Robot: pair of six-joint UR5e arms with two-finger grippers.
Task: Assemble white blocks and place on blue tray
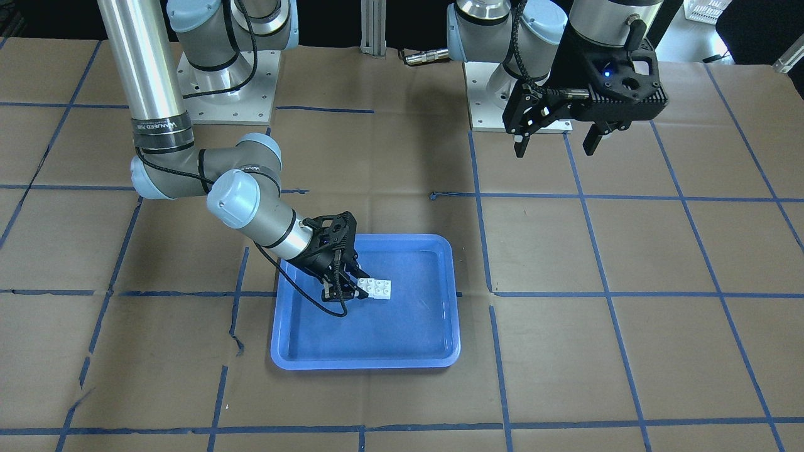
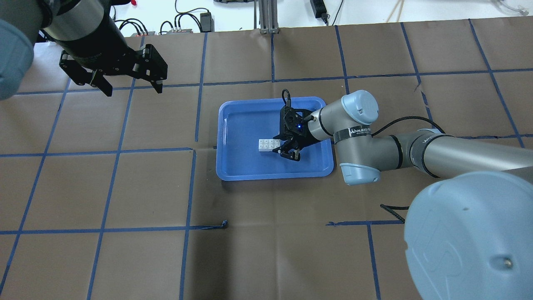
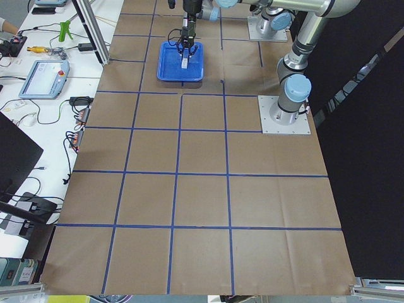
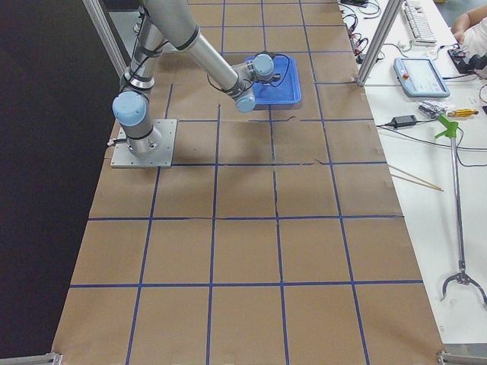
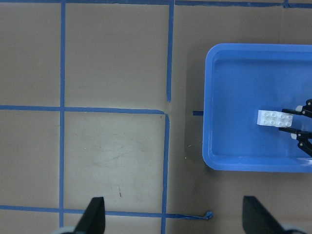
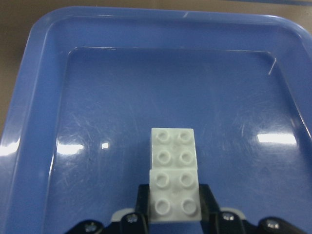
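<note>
Two white blocks point(image 1: 375, 288), joined into one short piece, rest on the floor of the blue tray point(image 1: 433, 339). My right gripper point(image 1: 361, 287) reaches low into the tray and its fingers clasp the near block from both sides. The right wrist view shows the white blocks point(image 6: 173, 175) between the pads, with the tray point(image 6: 97, 122) around them. In the overhead view the blocks point(image 2: 268, 145) lie mid-tray point(image 2: 233, 166) at my right gripper point(image 2: 276, 144). My left gripper point(image 2: 134, 91) is open and empty, raised well off to the left; it also shows in the front view point(image 1: 555, 150).
The table is brown paper with a grid of blue tape lines point(image 2: 195, 125). The two arm base plates point(image 1: 229, 88) stand at the robot's side. Benches with tools and a tablet point(image 3: 44, 79) border the far side.
</note>
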